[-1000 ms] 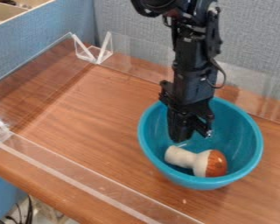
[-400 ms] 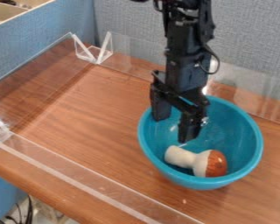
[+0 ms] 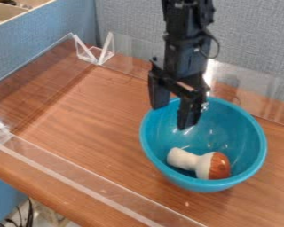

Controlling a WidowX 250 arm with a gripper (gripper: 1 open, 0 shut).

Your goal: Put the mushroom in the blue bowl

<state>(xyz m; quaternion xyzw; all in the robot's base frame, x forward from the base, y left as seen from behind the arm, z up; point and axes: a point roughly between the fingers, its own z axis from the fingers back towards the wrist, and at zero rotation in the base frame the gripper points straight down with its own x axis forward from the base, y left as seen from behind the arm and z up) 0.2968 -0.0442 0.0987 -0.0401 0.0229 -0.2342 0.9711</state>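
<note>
The mushroom [image 3: 201, 162] lies on its side inside the blue bowl [image 3: 245, 155], cream stem to the left, reddish-brown cap to the right. The bowl stands on the wooden table at the right. My gripper [image 3: 174, 105] hangs above the bowl's back-left rim, clear of the mushroom. Its two dark fingers [image 3: 191, 113] point down and stand apart with nothing between them, so it is open.
A clear plastic wall [image 3: 61, 164] borders the wooden table [image 3: 74, 111] along the front and left. A small clear stand [image 3: 95, 50] sits at the back left. A blue panel rises behind the table.
The gripper has opened and risen up and slightly left, out of the bowl. The mushroom stays lying in the bowl.
</note>
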